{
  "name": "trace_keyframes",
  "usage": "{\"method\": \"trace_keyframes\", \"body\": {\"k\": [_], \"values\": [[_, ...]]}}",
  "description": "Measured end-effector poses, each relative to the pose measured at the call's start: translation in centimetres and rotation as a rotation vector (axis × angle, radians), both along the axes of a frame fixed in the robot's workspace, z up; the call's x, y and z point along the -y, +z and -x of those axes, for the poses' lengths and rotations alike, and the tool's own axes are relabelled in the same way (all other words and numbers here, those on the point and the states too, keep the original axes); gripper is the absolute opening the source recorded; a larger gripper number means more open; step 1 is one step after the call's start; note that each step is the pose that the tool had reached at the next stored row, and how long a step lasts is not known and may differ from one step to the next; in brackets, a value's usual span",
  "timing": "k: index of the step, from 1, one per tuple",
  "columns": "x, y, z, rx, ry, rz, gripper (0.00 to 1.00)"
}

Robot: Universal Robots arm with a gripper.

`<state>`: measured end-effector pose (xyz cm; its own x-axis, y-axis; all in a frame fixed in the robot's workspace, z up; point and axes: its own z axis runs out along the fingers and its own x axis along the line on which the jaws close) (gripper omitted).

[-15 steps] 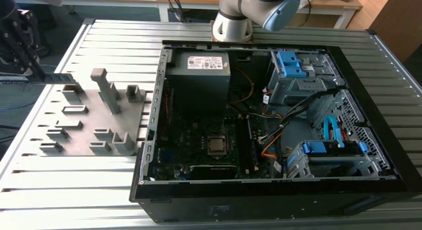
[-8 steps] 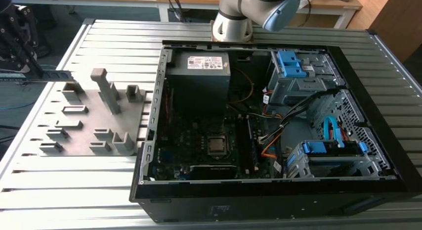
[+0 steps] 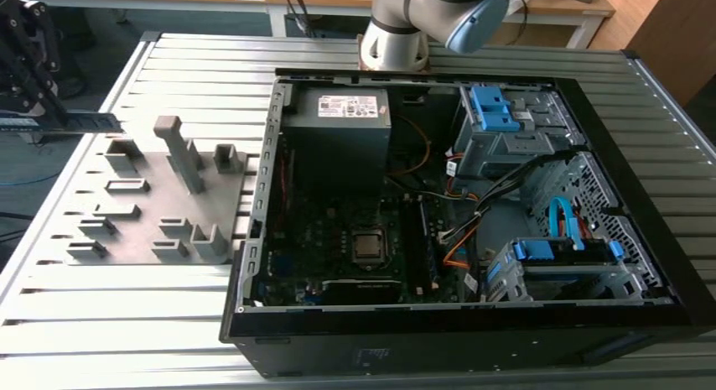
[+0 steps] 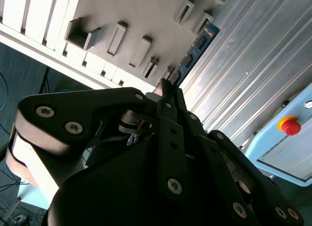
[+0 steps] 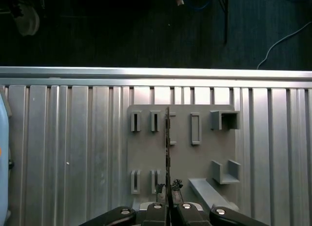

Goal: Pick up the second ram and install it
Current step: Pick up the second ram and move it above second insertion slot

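Black gripper (image 4: 166, 88), clamped around the middle of the second ram (image 4: 196, 47). The stick juts out edge-on over the grey fixture plate (image 5: 195, 162) and appears to be clear of it. Step judged: pick made, install not yet done. Installing calls for the stick's contact edge to line up with a free slot on the motherboard (image 3: 324, 239), well apart inside the open case (image 3: 448, 348). Wrist is at the exterior view's left, beside the plate's edge.

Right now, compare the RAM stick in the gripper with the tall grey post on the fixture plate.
Colour: the RAM stick is blue; the tall post is plain grey.
Thickness: the stick is a thin board; the post is a chunky block.
Pose: the stick is clamped in the gripper; the post stands upright on the fixture plate.
Both are long and narrow.
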<state>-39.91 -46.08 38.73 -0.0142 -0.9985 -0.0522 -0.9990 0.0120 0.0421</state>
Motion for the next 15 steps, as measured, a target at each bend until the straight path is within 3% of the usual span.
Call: {"method": "trace_keyframes", "body": {"k": [8,15], "values": [[0.00,1.01,0.00,-0.0001,0.000,0.0000,0.14],[0.00,1.06,0.00,-0.0001,0.000,-0.0001,0.14]]}}
